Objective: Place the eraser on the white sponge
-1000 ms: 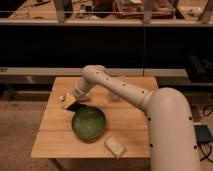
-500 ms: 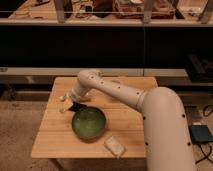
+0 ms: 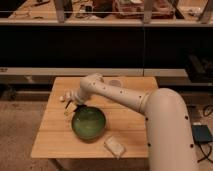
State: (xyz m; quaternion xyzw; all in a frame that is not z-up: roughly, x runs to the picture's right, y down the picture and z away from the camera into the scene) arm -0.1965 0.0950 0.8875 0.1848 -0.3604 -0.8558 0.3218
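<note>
My gripper [image 3: 70, 106] is low over the left part of the wooden table [image 3: 55, 137], just left of the green bowl's [image 3: 89, 123] far rim. A small dark block, probably the eraser [image 3: 76, 104], shows right at the gripper. I cannot tell whether it is held or lying on the table. The white sponge [image 3: 114, 146] lies near the table's front edge, just right of the bowl and well away from the gripper.
A translucent cup [image 3: 116, 82] stands at the back of the table behind my arm. A small whitish object [image 3: 63, 98] lies just left of the gripper. A dark shelf runs behind the table. A blue-grey box [image 3: 202, 134] sits on the floor at the right.
My arm has lowered, so the gripper is now closer to the table's left part.
</note>
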